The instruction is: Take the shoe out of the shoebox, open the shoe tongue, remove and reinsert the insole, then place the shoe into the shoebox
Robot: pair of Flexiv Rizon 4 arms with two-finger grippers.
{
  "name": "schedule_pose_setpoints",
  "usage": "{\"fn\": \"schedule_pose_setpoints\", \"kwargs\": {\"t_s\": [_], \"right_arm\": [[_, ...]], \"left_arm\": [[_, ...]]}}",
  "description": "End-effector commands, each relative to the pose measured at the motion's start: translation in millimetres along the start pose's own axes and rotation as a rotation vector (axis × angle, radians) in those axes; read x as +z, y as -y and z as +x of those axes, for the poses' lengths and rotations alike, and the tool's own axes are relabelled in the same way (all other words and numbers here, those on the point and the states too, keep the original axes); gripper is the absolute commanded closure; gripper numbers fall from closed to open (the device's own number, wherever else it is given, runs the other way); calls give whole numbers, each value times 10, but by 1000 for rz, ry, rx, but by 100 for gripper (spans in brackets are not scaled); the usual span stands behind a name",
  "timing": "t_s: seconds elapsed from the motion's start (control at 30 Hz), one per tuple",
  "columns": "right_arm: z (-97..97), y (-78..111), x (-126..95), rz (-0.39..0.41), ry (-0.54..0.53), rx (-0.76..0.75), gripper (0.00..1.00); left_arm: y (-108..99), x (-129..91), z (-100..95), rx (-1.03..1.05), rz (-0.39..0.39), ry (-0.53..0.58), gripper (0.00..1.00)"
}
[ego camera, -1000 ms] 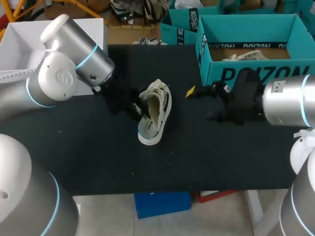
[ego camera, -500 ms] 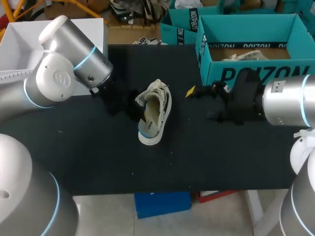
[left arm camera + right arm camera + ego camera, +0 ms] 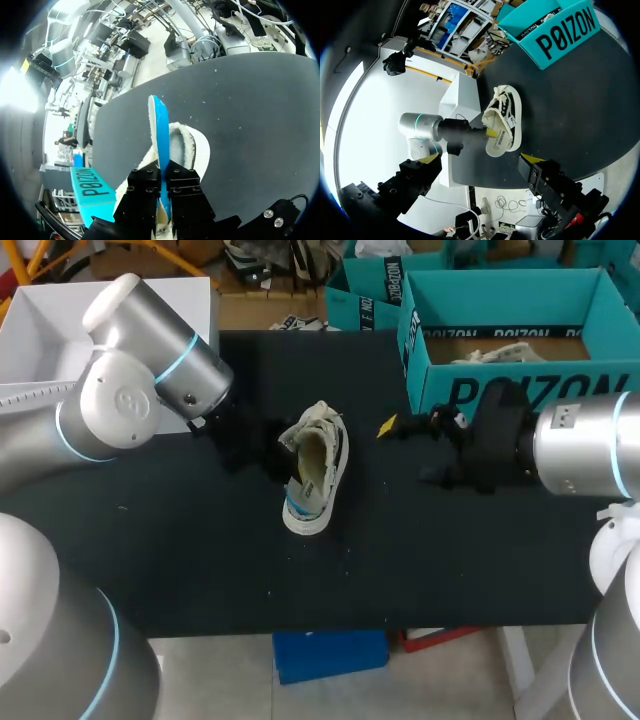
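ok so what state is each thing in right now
shoebox: open at the top, a shoe in it
shoe: out of the shoebox, standing upright on its sole
insole: blue, standing on edge, partly in the shoe
left hand: shut on the insole
right hand: open, empty, apart from the shoe

Left wrist view: the left gripper [image 3: 163, 175] covers the near end of the insole [image 3: 159, 125] and much of the shoe [image 3: 192, 145]; its yellow tips are hidden from you. Head view: the gripper blends into the dark table [image 3: 200, 560]; the shoebox [image 3: 520, 390] is cut off at the picture's right edge.
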State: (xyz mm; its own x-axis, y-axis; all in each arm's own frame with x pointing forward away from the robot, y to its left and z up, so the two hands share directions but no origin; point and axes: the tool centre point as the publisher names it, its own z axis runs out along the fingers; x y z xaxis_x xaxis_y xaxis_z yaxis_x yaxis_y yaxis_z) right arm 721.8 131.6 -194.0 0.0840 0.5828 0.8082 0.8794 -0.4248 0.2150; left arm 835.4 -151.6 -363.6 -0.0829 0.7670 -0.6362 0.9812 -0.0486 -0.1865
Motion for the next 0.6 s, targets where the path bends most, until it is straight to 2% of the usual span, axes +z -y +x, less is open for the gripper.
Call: {"fn": "schedule_pose_setpoints", "kwargs": {"t_s": [0.03,0.27,0.6], "right_arm": [[3,0,3,0,1,0,0],[3,0,3,0,1,0,0],[3,0,3,0,1,0,0]], "left_arm": [[-34,48,-9,-1,-16,-4,100],[-47,25,10,5,-48,-18,100],[-183,73,20,-8,-93,-38,100]]}}
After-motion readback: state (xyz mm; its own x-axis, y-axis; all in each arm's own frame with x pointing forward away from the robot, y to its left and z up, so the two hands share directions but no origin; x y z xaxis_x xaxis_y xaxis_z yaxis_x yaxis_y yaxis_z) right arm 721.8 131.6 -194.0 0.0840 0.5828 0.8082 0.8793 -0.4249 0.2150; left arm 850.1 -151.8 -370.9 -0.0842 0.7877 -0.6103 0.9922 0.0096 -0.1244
